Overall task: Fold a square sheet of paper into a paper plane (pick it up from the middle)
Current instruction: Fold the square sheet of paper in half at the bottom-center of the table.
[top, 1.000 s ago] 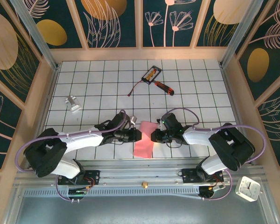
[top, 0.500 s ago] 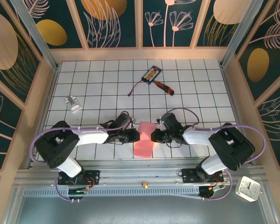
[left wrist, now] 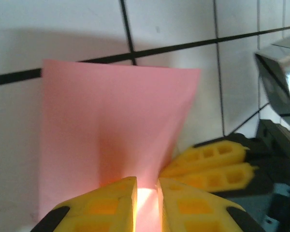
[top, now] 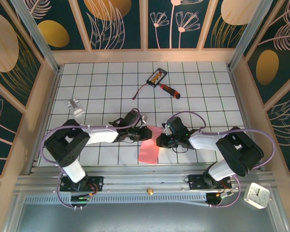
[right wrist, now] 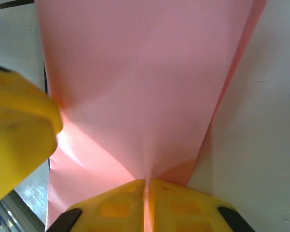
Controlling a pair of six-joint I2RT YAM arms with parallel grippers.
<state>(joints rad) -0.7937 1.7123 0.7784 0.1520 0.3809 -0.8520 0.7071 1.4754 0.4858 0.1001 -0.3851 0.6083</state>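
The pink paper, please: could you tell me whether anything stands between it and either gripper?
Nothing visible does. The right gripper pinches the pink paper between its fingers, and the left gripper is above the paper, with no other thing between them.

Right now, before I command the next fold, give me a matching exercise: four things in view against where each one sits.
Things
1. pink paper
2. screwdriver
3. clock
4. silver object

Places
A. far tiles, beside the black-and-orange card
B. off the tiles, near right corner
C. left side of the tiles, by itself
D. pinched by the right gripper

Pairs: 1-D, 2-A, 3-B, 4-C
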